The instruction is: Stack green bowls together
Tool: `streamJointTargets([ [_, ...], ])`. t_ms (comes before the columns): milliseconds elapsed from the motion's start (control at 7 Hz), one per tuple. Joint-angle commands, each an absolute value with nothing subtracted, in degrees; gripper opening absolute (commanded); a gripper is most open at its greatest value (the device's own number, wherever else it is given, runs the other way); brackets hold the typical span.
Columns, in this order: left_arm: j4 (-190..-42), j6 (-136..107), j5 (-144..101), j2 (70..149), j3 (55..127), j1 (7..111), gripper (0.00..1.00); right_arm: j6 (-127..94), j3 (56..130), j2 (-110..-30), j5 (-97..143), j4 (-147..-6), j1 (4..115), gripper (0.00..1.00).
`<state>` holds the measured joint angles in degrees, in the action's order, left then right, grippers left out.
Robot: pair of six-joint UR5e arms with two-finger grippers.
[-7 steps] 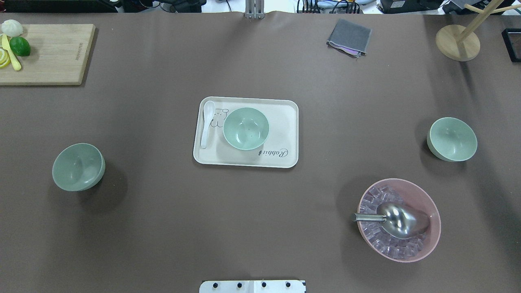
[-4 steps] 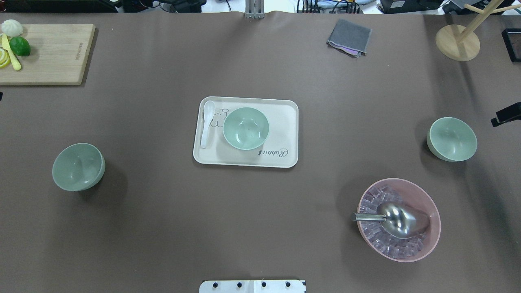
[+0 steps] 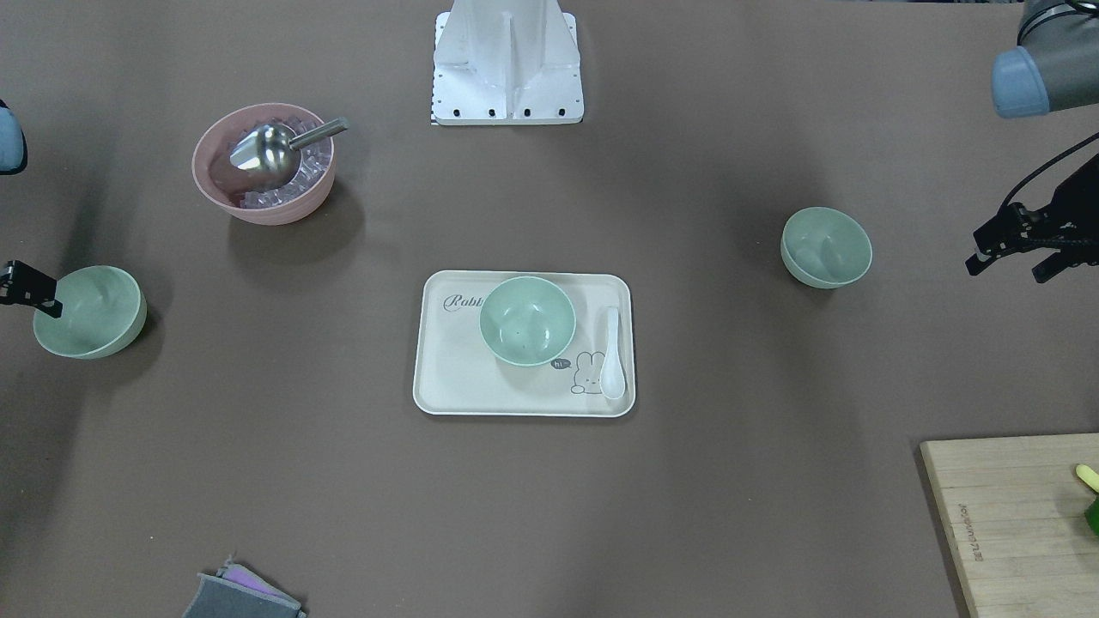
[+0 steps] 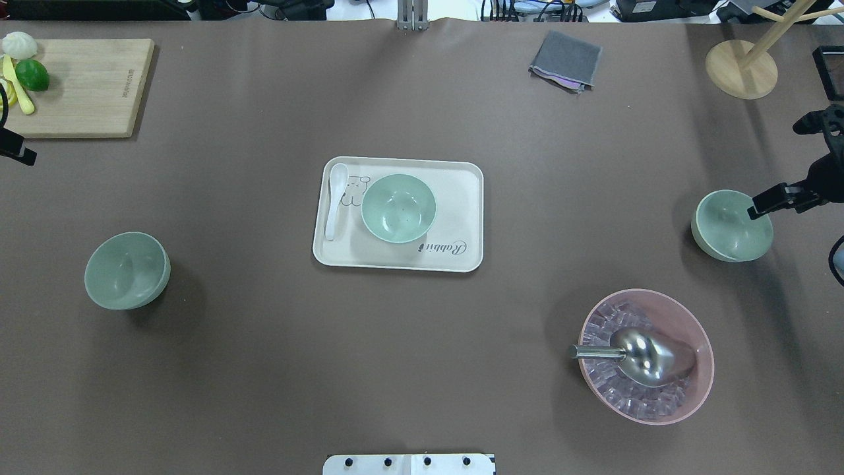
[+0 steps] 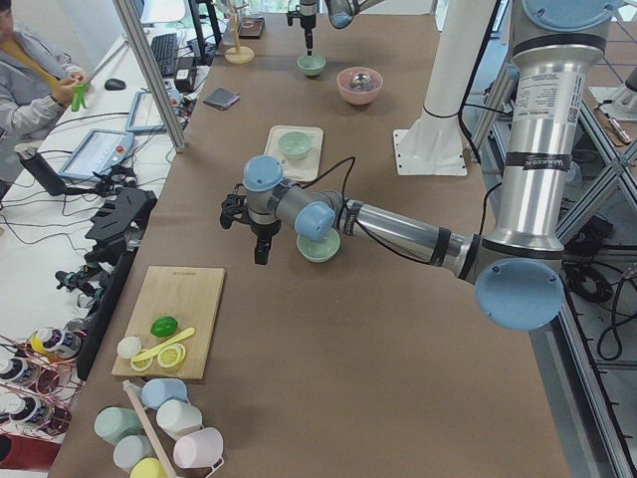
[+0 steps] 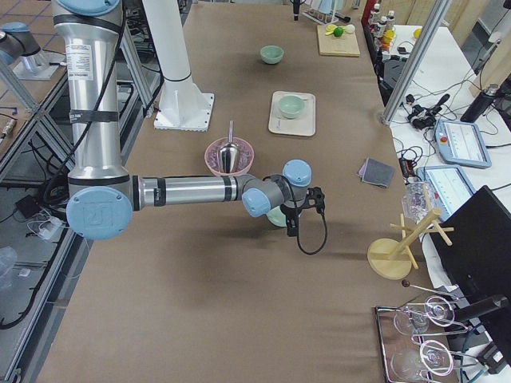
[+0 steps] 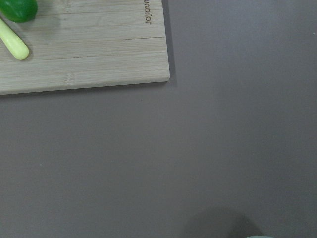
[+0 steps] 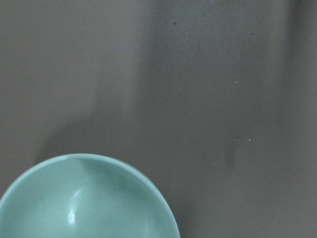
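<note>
The right jaws stand open and hold nothing. They hang over the outer edge of the right-hand bowl (image 4: 725,231), with one jaw crossing its rim in the overhead and front views; whether it touches cannot be told. From the right wrist, that bowl fills the lower left corner. The left jaws are also spread apart and empty, up over the desk (image 4: 264,363). The left-hand bowl (image 4: 125,270) sits near them but apart, inward toward the desk's middle and closer to the robot; only a sliver of its rim shows at the bottom edge of the left wrist view. A cutting board (image 4: 86,86) lies just beyond the left jaws, on the side away from the robot. Roughly midway between the two jaws, the middle bowl (image 4: 398,208) stands on a tray (image 4: 461,198) beside a white spoon (image 4: 336,198). A pink bowl (image 4: 686,316) with a metal scoop (image 4: 649,356) sits near the right jaws, inward and toward the robot.
</note>
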<state>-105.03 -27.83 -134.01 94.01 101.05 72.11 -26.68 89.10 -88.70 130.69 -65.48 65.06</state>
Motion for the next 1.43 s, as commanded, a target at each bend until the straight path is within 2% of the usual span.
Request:
streamJointTargets([
  [0, -105.0, -27.8, -134.0, 94.0, 100.8, 72.1, 0.96, -28.0, 87.5, -88.2, 130.7, -65.4, 64.5, 0.78],
  [286, -105.0, -27.8, -133.9, 94.0, 100.8, 72.1, 0.96, -31.6, 87.3, -87.9, 131.0, -65.4, 63.8, 0.44],
  [429, -105.0, -27.8, -133.9, 93.9, 100.9, 72.1, 0.96, -32.5, 87.3, -87.8, 130.9, -65.3, 63.0, 0.35],
  [571, -104.9, -28.0, -133.9, 93.9, 101.1, 72.1, 0.96, -32.7, 87.4, -87.8, 131.0, -65.2, 63.0, 0.02],
  [1000, -104.9, -35.2, -133.9, 93.7, 101.7, 67.5, 0.97, -39.4, 92.3, -86.7, 132.4, -65.7, 63.0, 0.0],
  [1286, -104.9, -45.4, -127.7, 92.0, 104.4, 56.5, 0.92, -53.7, 94.6, -80.7, 133.9, -66.0, 62.1, 0.0],
])
